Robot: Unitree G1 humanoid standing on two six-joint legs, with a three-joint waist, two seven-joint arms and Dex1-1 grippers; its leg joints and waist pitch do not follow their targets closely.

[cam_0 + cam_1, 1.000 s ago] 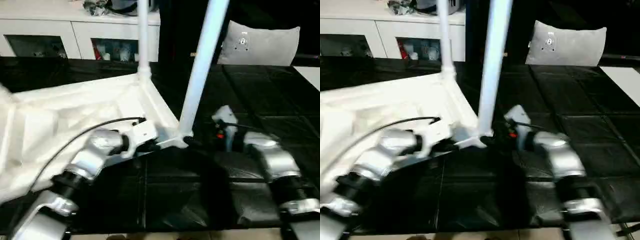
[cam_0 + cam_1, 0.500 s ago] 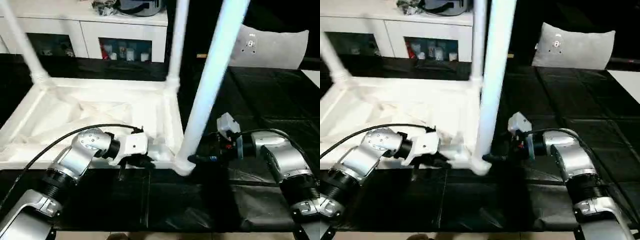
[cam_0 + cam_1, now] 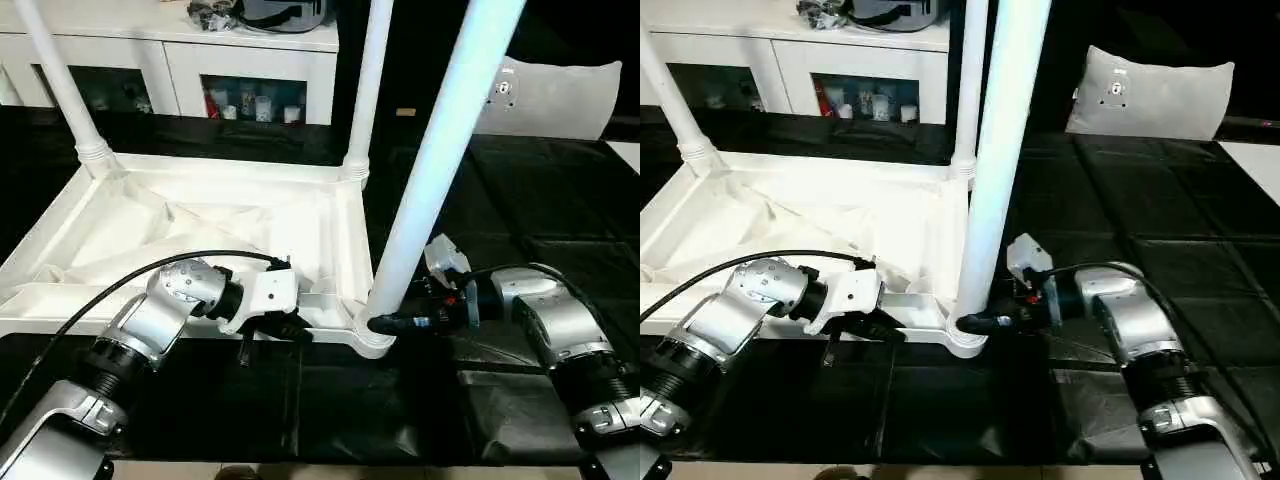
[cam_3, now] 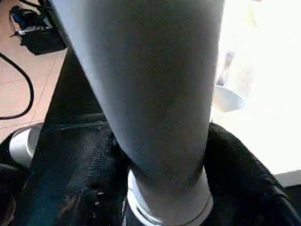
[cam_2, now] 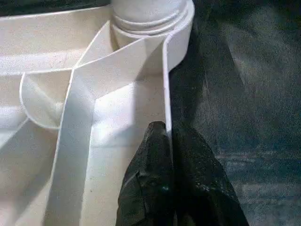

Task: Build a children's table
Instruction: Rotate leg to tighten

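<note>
Legs rise from three corner sockets of the upturned children's table point(image 3: 200, 225) on the black work surface point(image 3: 520, 200). Your left gripper point(image 5: 168, 141) is pinched on the rim wall, likely to steady the top. Your right gripper point(image 4: 164, 188) brackets the near leg point(image 3: 440, 150) at its base; you can't tell whether it's clamped yet.

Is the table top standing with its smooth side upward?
No, the table top lies ribbed underside up, with its legs rising from the corner sockets.
</note>
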